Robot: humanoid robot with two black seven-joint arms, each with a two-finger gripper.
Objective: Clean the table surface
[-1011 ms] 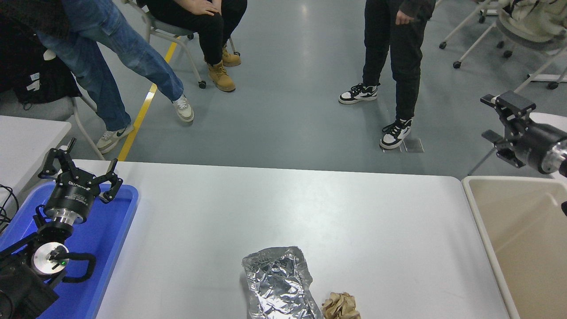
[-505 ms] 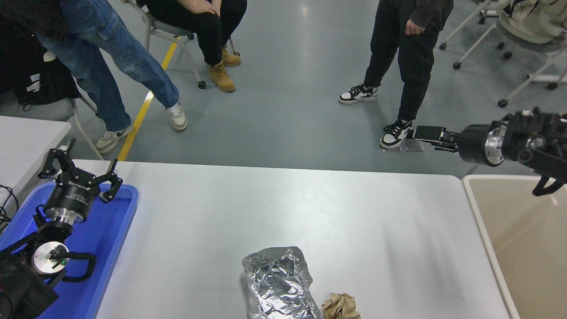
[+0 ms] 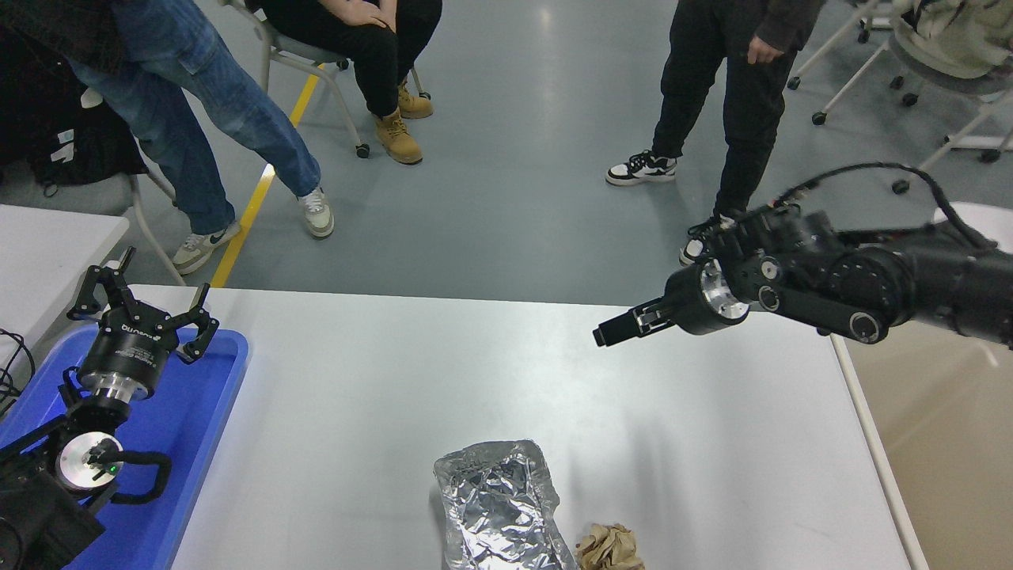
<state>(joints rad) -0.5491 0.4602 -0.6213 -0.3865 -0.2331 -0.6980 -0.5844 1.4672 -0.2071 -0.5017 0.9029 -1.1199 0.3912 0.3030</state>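
Note:
The white table surface (image 3: 506,372) fills the lower middle of the head view. A crumpled sheet of silver foil (image 3: 498,507) lies at its front edge, with a crumpled brown paper ball (image 3: 608,548) just to its right. My right gripper (image 3: 621,328) reaches in from the right and hangs above the table's far right part, pointing left, well behind the foil and empty. It shows side-on. My left gripper (image 3: 141,315) is parked open over the blue tray (image 3: 198,427) at the lower left.
A beige bin (image 3: 942,443) stands against the table's right end, under my right arm. Three people are beyond the far edge, two standing and one seated on a chair (image 3: 305,55). Another white table (image 3: 47,245) is at the left.
My right arm has swung from above the bin leftward and down, out over the table's far right part. The standing person in black has shifted a little. The left arm has not moved.

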